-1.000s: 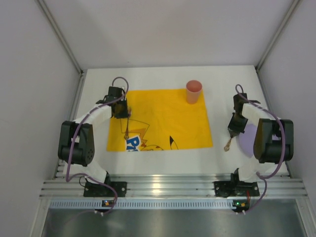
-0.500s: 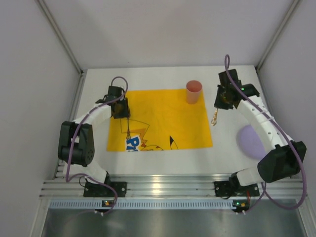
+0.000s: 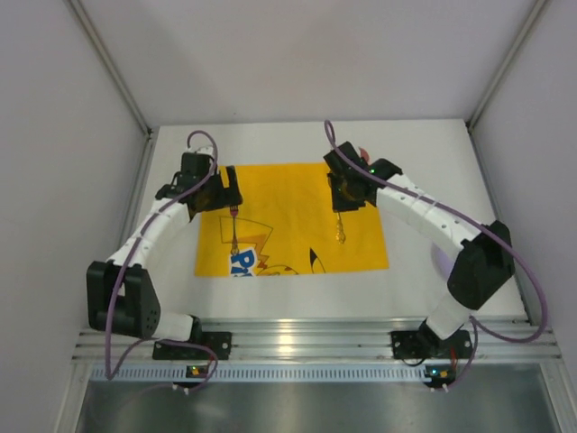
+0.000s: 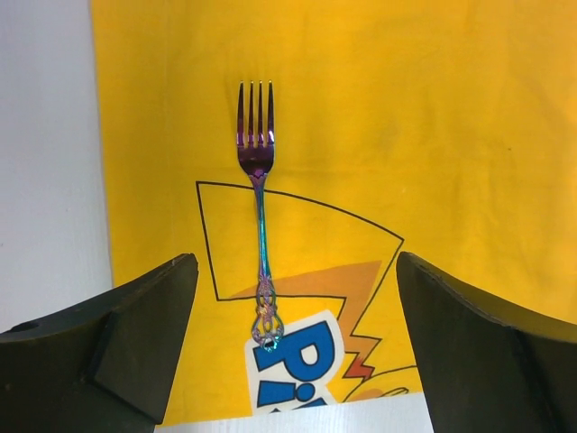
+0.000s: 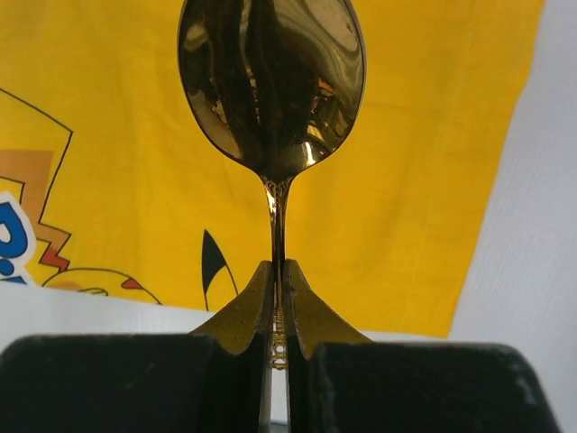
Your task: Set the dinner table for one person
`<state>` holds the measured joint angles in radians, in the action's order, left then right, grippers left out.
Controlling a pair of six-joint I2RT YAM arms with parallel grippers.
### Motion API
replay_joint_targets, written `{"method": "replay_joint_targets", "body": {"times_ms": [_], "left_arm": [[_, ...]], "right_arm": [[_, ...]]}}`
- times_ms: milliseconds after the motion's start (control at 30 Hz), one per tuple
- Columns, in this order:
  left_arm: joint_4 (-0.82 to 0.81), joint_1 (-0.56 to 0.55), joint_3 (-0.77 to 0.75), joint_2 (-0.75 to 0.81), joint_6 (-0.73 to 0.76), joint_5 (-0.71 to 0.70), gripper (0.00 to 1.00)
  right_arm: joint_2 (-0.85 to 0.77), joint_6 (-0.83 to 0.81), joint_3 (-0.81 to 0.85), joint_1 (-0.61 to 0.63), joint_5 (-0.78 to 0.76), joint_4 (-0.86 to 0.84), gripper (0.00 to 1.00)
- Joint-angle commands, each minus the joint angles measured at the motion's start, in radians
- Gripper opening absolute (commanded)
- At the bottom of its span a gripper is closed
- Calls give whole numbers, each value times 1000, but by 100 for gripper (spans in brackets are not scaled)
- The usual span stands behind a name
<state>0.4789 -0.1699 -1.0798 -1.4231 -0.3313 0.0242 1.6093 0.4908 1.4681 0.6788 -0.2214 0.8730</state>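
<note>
Top external view, place setting for one, part laid.

- Counter [image 3: 270,302]: white top filling the middle of the frame and carrying everything listed here.
- Placemat [image 3: 297,203]: yellow printed cloth, flat at frame centre. Judged in place.
- Fork [image 4: 260,216]: iridescent, lying flat on the left part of the placemat with its tines toward the top of the frame. Nothing touches it. Judged placed.
- Left hand [image 4: 295,262]: jaws spread wide, one on either side of the fork and clear of it, holding nothing.
- Spoon [image 5: 270,81]: gold, carried above the right part of the placemat, bowl toward the top of the overhead frame. Not yet set down.
- Right hand [image 5: 279,280]: jaws closed tight on the spoon's handle.
- Cup [image 3: 362,152]: pink, at the placemat's upper right corner. Only a sliver shows behind the right arm, so its contents cannot be told.
- Plate [image 3: 439,262]: lilac, on the bare counter at right of frame, off the placemat and mostly hidden by the right arm. The visible strip carries nothing.

Outstanding, as judged: the spoon to be laid on the right part of the placemat, and the plate to be brought to the centre between fork and spoon. No knife is in view.
</note>
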Motion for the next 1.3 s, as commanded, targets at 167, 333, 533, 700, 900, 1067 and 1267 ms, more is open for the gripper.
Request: {"method": "replay_joint_targets", "body": {"times_ms": [167,333,533,700,900,1067,1267], "left_arm": [[85,4,83,209,-43,13,97],[141,4,115,286,-46,-9,97],[191,4,138,380,-63,-15,96],[217,4,152,395,-49,-15,96],[204,4,133,362,-41,-17,96],[168,4,110,309,-40,2,95],[138,3,103,280,-40,11,95]], "right_arm": [[266,26,162,-33,62,-114,0],[365,83,189,-79,60,-108,0],[434,71,185,-93,43,-111,0],[459,20,198,-91,122,-167,16],[397,-12,221,-79,119,-155,65],[207,-12,189,-59,105,-118,68],[-119,-6,60,-73,-11,-62,76]]}}
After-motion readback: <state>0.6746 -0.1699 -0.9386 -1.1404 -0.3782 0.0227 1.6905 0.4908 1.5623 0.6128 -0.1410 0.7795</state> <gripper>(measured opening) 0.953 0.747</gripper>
